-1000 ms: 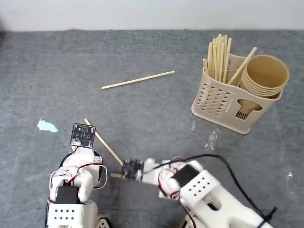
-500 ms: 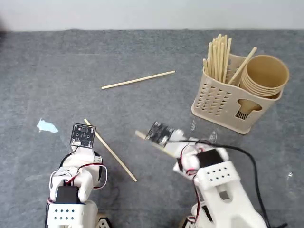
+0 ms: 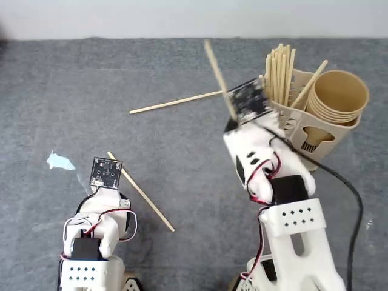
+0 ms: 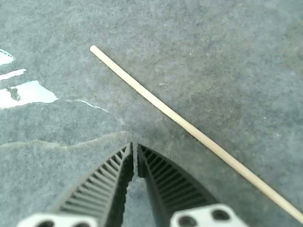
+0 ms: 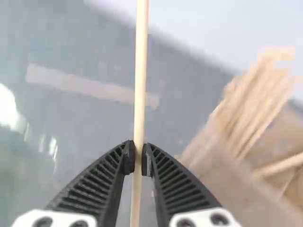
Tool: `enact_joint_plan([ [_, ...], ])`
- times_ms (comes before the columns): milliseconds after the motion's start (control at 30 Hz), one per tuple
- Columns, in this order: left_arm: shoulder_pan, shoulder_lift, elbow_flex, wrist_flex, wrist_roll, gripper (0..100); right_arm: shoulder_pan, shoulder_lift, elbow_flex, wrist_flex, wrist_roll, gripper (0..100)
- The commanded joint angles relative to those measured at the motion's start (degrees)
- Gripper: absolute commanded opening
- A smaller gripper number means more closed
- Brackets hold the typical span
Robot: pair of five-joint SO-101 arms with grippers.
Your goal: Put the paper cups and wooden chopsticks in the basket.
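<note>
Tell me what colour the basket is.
Beige basket, slotted sides; clearest in the high view.

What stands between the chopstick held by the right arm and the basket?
Nothing visible does. The right tool holds the chopstick raised just beside the basket. The bundle of chopsticks already standing inside crowds that compartment, so lowering it in may need care.
</note>
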Motion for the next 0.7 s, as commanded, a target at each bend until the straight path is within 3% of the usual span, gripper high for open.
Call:
enact_joint_plan([
  [0, -0.1, -0.5, -0.4, -0.9, -0.3, 1, 1.6, -0.5, -3.5, -15.3, -1.6, 0.8],
  [333, -0.1, -0.5, -0.4, -0.9, -0.3, 1, 8.7, 2.9, -3.3, -38.9, -1.6, 0.8],
  [667, -0.1, -0.5, -0.4, -0.9, -0.3, 1, 18.2, 25.6, -3.3, -57.2, -1.4, 0.9],
])
